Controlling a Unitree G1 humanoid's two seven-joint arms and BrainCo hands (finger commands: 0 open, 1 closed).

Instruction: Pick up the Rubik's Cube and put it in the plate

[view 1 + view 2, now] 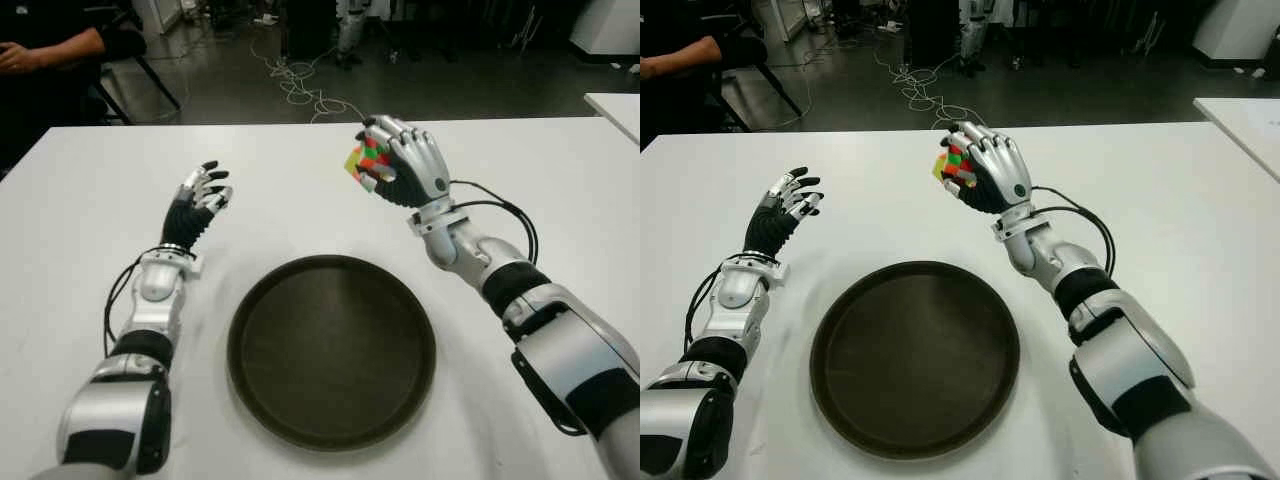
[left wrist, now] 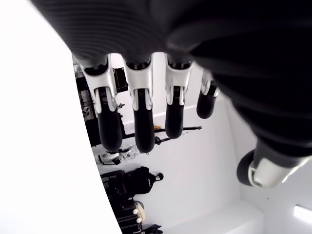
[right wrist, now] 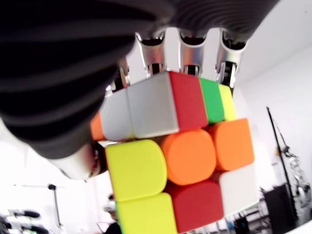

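My right hand [image 1: 385, 160] is raised above the white table [image 1: 560, 190], beyond the far right rim of the plate, with its fingers curled around the Rubik's Cube [image 1: 366, 162]. The right wrist view shows the cube [image 3: 175, 161] close up, pressed against the palm with fingertips [image 3: 187, 56] over its far edge. The dark round plate [image 1: 331, 348] lies on the table in front of me with nothing in it. Left of the plate, my left hand [image 1: 203, 195] shows with its fingers [image 2: 141, 122] extended and holding nothing.
A person's arm [image 1: 45, 50] shows at the far left behind the table. Cables [image 1: 300, 85] lie on the dark floor beyond the table's far edge. A second white table corner [image 1: 615, 105] stands at the right.
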